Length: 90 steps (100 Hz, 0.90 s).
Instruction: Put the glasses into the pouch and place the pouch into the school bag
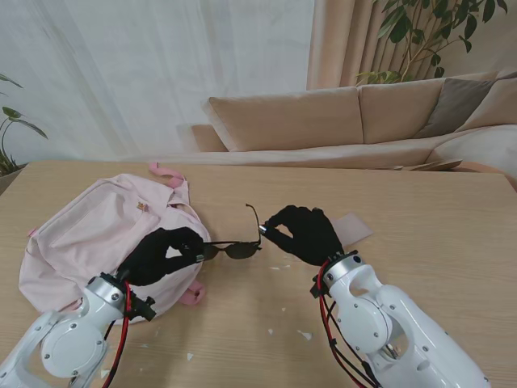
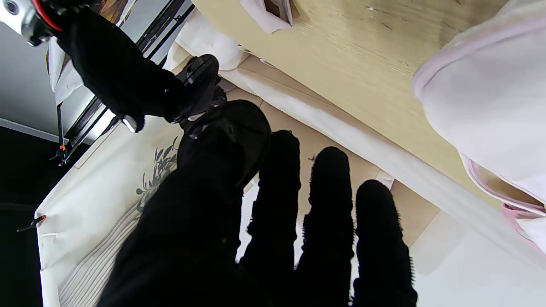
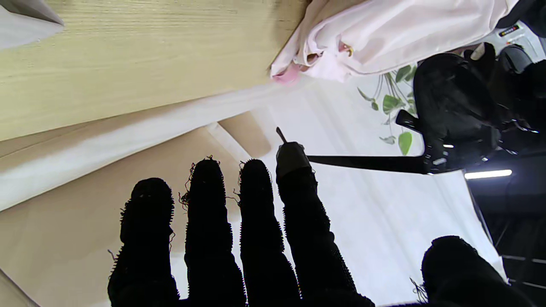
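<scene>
The pink school bag (image 1: 89,242) is lying flat at the table's left. Just beside it, the left hand (image 1: 166,255) is pinching one end of the glasses (image 1: 234,249), holding them up off the wood. The right hand (image 1: 303,233) is part open at the other arm, seemingly to fold them flat. The pale pouch (image 1: 355,229) is waiting behind that hand.

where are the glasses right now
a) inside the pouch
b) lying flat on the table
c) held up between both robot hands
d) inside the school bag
c: the glasses hang between the left robot hand and the right robot hand, the left pinching one end.
</scene>
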Each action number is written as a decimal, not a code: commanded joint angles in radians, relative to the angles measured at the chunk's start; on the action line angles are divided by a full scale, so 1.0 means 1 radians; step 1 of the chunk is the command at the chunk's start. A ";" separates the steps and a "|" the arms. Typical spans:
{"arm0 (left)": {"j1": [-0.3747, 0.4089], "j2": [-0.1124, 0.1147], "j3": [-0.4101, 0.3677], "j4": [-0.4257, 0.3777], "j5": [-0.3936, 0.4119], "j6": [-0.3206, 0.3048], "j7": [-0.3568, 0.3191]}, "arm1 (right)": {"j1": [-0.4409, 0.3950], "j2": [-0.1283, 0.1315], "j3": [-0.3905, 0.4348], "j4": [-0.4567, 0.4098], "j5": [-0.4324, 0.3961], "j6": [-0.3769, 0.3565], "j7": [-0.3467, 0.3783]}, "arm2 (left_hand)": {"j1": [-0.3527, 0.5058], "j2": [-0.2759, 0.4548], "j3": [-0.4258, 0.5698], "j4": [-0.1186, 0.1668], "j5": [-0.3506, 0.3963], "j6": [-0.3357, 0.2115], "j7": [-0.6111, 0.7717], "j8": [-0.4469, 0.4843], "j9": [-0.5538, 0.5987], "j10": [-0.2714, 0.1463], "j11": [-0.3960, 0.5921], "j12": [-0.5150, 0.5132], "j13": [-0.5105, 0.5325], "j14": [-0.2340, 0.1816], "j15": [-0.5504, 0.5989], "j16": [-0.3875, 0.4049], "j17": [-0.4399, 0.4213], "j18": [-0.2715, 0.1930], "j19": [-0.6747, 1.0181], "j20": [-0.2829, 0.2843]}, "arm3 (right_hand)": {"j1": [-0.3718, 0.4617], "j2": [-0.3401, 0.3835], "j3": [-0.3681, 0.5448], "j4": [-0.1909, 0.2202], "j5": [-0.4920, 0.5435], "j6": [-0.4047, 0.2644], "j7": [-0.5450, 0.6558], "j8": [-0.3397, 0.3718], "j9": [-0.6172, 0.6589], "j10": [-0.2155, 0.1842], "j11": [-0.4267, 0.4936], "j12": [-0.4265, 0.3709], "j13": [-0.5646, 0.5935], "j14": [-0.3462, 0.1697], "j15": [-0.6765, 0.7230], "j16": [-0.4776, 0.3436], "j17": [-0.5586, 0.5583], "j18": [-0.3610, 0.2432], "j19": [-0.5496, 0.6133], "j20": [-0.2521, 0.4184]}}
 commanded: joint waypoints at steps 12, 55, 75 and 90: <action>0.011 0.002 0.008 -0.020 -0.007 -0.006 -0.037 | 0.028 -0.003 -0.030 0.025 0.026 -0.015 0.025 | 0.073 0.066 0.171 0.027 0.115 -0.130 0.116 0.027 0.083 -0.025 0.106 0.047 0.024 0.007 0.023 0.027 0.004 0.014 0.031 0.010 | -0.032 0.031 -0.018 0.000 0.032 -0.019 -0.024 0.018 0.031 -0.004 -0.010 -0.003 0.006 0.014 0.019 -0.005 -0.004 0.012 0.006 -0.012; -0.010 0.001 0.039 -0.016 -0.005 0.021 -0.032 | 0.037 -0.004 -0.072 0.014 0.061 -0.129 0.022 | 0.072 0.069 0.176 0.026 0.115 -0.129 0.119 0.037 0.082 -0.024 0.109 0.056 0.026 0.010 0.026 0.034 0.004 0.013 0.032 0.012 | -0.008 0.014 -0.017 0.004 0.022 -0.079 -0.014 0.040 0.027 -0.014 -0.007 0.005 0.008 0.000 0.026 -0.002 -0.015 0.008 0.002 -0.019; -0.009 -0.002 0.033 -0.013 0.000 0.023 -0.019 | 0.007 0.004 -0.041 -0.030 0.062 -0.156 0.054 | 0.072 0.070 0.176 0.026 0.112 -0.128 0.121 0.043 0.081 -0.022 0.115 0.060 0.027 0.011 0.029 0.042 0.004 0.014 0.035 0.017 | 0.020 -0.235 0.135 -0.011 -0.204 -0.020 -0.061 0.089 -0.005 -0.006 -0.009 0.008 0.023 0.008 0.026 0.000 0.022 -0.001 0.029 -0.004; -0.005 -0.004 0.027 -0.014 -0.001 0.014 -0.009 | -0.012 0.016 -0.019 -0.071 0.016 -0.119 0.105 | 0.072 0.072 0.178 0.027 0.115 -0.129 0.123 0.047 0.080 -0.022 0.117 0.062 0.027 0.012 0.029 0.046 0.004 0.015 0.036 0.019 | 0.039 -0.390 0.195 -0.037 -0.374 0.094 -0.193 0.017 -0.138 0.038 -0.052 -0.058 0.001 0.014 -0.041 -0.028 0.030 -0.010 0.027 -0.004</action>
